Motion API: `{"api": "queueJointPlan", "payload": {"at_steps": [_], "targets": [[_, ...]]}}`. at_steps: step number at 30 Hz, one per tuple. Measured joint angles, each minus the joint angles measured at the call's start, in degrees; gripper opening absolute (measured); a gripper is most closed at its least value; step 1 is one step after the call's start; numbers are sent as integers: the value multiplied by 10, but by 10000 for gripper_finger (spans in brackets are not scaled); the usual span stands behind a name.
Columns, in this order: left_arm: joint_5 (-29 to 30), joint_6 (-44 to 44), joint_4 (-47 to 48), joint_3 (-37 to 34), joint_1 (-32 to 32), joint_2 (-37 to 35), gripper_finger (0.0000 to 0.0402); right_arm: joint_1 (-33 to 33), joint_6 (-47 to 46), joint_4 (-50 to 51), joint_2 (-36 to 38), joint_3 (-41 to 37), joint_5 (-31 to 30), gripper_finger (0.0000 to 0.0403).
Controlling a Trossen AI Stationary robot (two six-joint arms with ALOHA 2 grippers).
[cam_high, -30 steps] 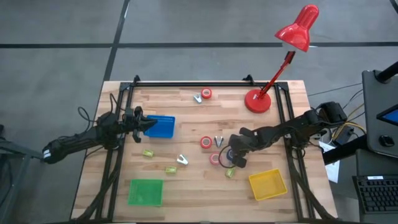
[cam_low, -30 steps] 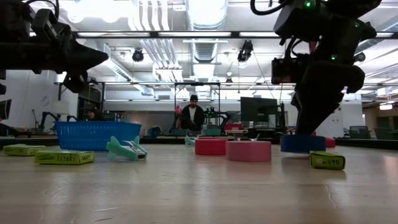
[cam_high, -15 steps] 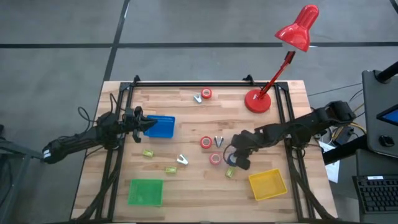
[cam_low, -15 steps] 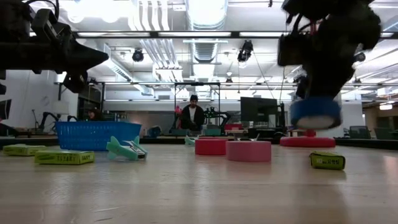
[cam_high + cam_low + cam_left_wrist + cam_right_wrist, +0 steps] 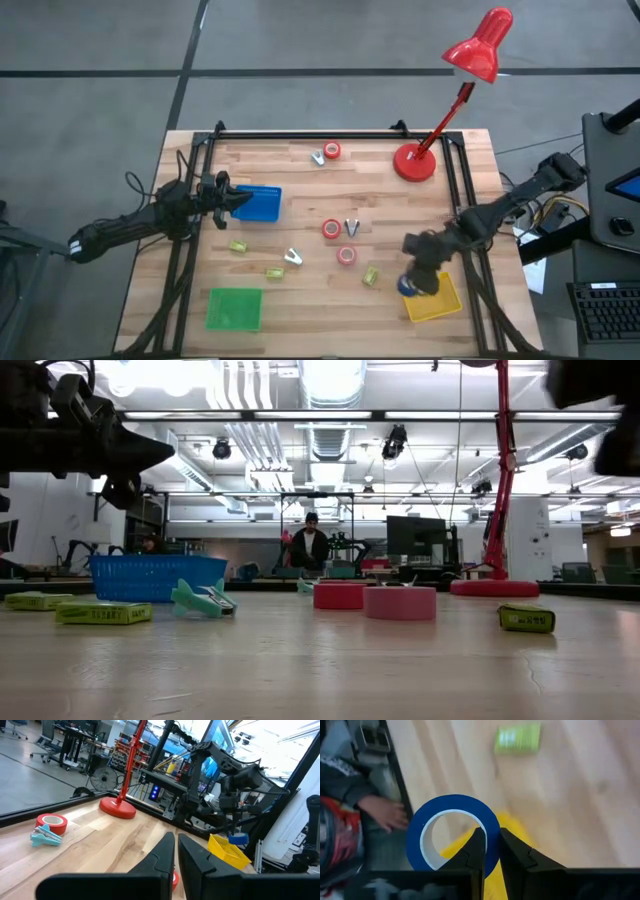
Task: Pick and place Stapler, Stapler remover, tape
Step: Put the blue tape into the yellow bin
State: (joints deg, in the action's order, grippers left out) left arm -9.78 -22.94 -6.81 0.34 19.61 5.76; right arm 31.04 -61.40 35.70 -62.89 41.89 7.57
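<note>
My right gripper (image 5: 413, 284) is shut on the blue tape roll (image 5: 452, 837), above the left part of the yellow tray (image 5: 432, 297); this also shows far off in the left wrist view (image 5: 238, 838). Red tape rolls lie flat on the table at the far side (image 5: 331, 150) and in the middle (image 5: 331, 229), (image 5: 346, 256). Pale staple removers (image 5: 318, 157), (image 5: 351, 228), (image 5: 292, 257) and small yellow-green boxes (image 5: 238, 245), (image 5: 273, 271), (image 5: 370, 276) lie around them. My left gripper (image 5: 238, 200) is shut and empty at the blue basket (image 5: 258, 203). My right gripper pinches the blue roll's ring wall (image 5: 492, 827), one finger inside the pale hole and one outside. The fingers come from above, pointing down. The roll lies level in the hold, lifted clear over the yellow tray.
A green tray (image 5: 234, 308) stands near the front left. The red lamp's round base (image 5: 414, 162) stands at the far right, its stem slanting up over the table's far right corner. Black frame rails run along the table's left, right and far edges.
My right gripper has lifted the blue tape roll off the table's middle and carried it toward the right and near edges, to above the yellow tray. The roll has stayed in the shut fingers. The other things lie as before.
</note>
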Motion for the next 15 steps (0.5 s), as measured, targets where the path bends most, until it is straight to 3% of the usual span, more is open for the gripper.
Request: {"api": "queueJointPlan", "payload": {"at_steps": [7,15], "targets": [[0,0,0,0,0,0,26,95,-154,69,6,0,-27,33],[0,0,0,0,0,0,26,139,-265,133,-29,0,-16,33]]}}
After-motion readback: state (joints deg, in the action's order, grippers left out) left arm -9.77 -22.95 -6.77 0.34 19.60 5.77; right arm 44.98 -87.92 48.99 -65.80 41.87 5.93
